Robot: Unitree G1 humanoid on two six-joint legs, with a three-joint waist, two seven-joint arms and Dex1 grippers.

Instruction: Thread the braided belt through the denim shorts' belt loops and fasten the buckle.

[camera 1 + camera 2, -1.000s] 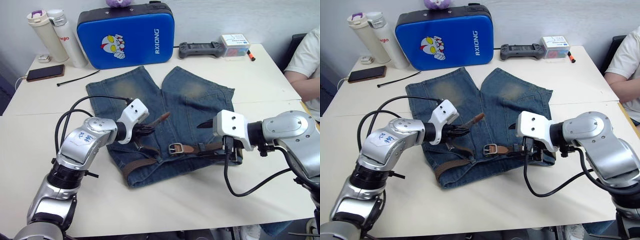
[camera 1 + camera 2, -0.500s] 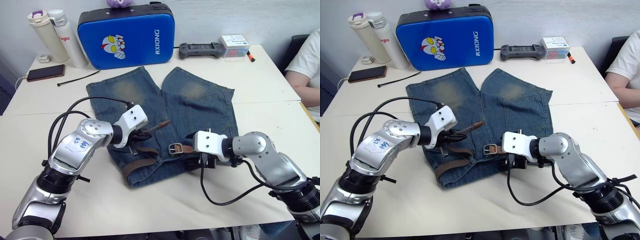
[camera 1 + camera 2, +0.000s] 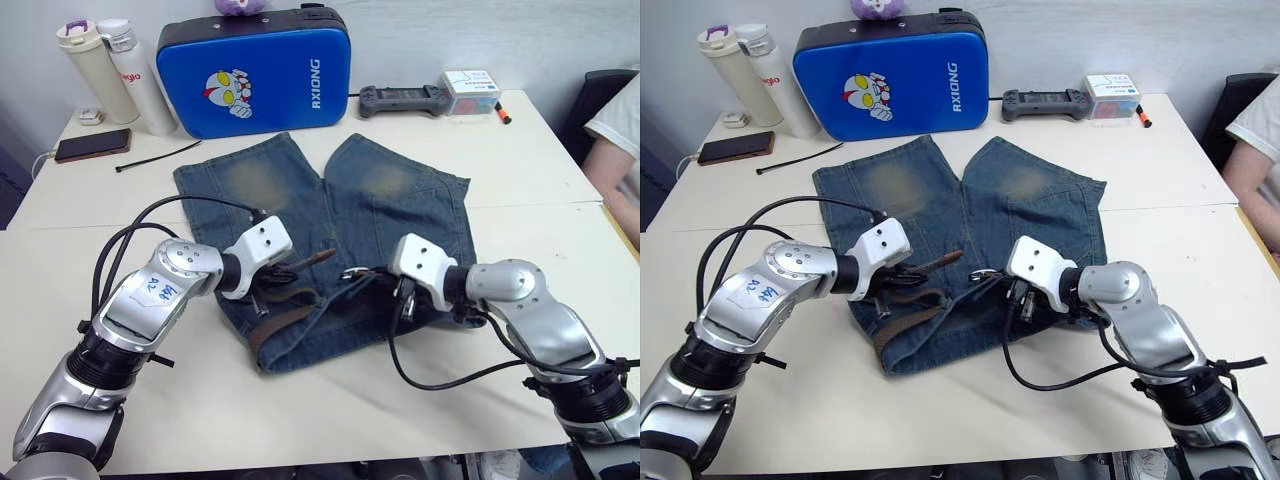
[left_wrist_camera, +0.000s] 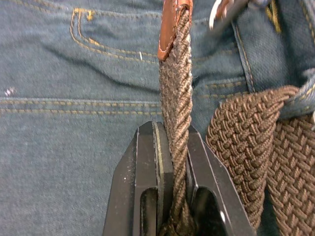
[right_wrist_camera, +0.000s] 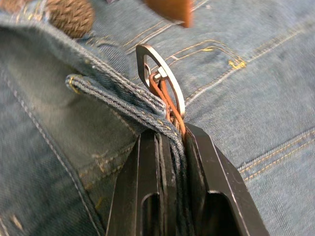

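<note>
Both claws clamped at the waistband of the shorts.

The left claw (image 4: 172, 162) pinched the brown belt (image 4: 174, 93) just behind its leather tip. The right claw (image 5: 172, 147) gripped the buckle (image 5: 162, 73) together with a fold of waistband. The shorts (image 3: 400, 200) lay flat mid-table, the belt looped along their waist nearest the robot.

A pale cream table (image 3: 520, 170) stands against a plain light grey wall (image 3: 450, 30). A dark chair (image 3: 597, 95) sits at its far right corner.
</note>
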